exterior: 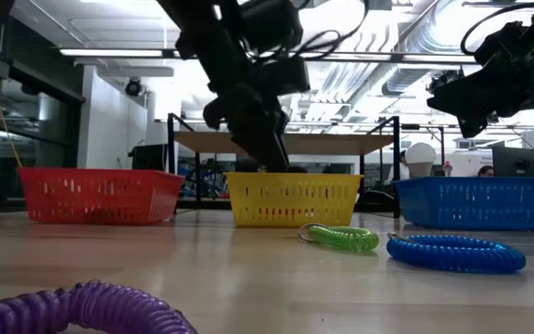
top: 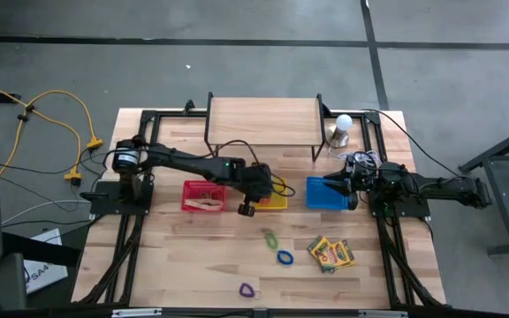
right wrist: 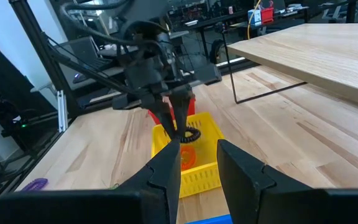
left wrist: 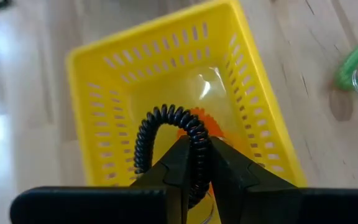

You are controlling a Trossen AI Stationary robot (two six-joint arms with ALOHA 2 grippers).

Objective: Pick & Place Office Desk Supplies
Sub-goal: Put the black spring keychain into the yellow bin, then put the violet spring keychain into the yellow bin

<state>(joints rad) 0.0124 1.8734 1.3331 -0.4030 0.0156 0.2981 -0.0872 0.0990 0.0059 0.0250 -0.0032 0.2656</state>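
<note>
A: High view? Left gripper (top: 247,205) over the yellow basket (top: 278,201), right gripper (top: 336,184) parked above the blue basket (top: 318,196); left clearly nearer.

B: Low view: hanging just above the yellow basket's rim.

A: Left wrist: pinching black coil ring (left wrist: 166,143), loop standing upright, basket directly below, orange ring (left wrist: 207,124) already inside.

B: Right wrist: fingers (right wrist: 166,168) slightly parted, holding nothing. Release likely next.

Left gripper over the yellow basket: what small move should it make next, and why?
Probably open and let go. The left gripper is shut on a black coil ring directly above the yellow basket, where an orange ring already lies, so the coil should drop inside. The right gripper waits over the blue basket.
</note>
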